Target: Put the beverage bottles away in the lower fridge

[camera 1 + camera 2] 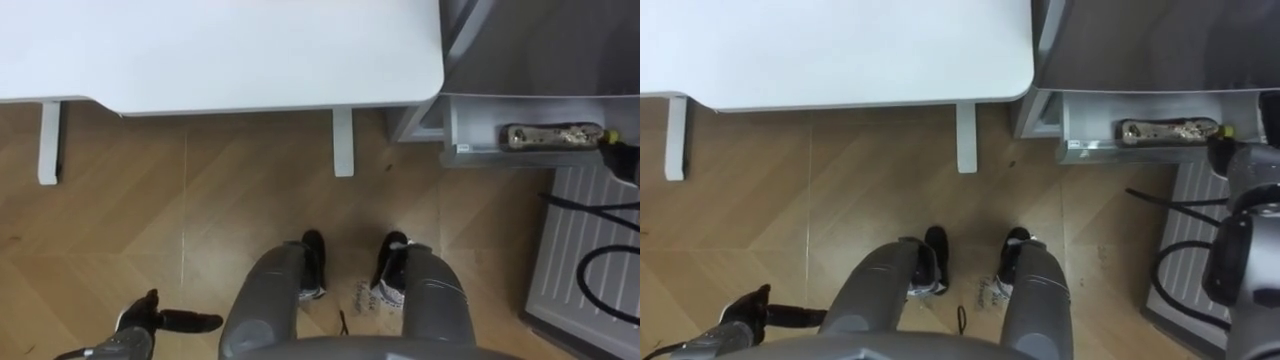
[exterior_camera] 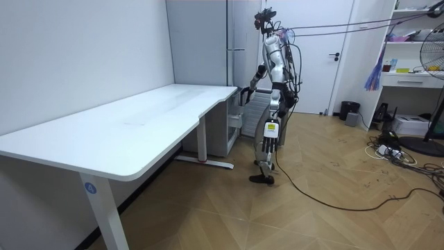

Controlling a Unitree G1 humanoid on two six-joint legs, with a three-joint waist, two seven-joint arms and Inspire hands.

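Standing: robot at the white table's (image 1: pixel 220 50) end.
Left hand (image 1: pixel 160 320): fingers straight out, thumb apart, holding nothing; wooden floor (image 1: pixel 120 240) beneath them.
Right hand (image 2: pixel 244 95): at the open lower fridge door (image 1: pixel 585 250); grasp cannot be told.
Drinks: none in left fingers; a bottle lies in the open fridge.

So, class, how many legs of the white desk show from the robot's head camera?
2: one leg at far left, another nearer the fridge; more may hide beneath the desktop.
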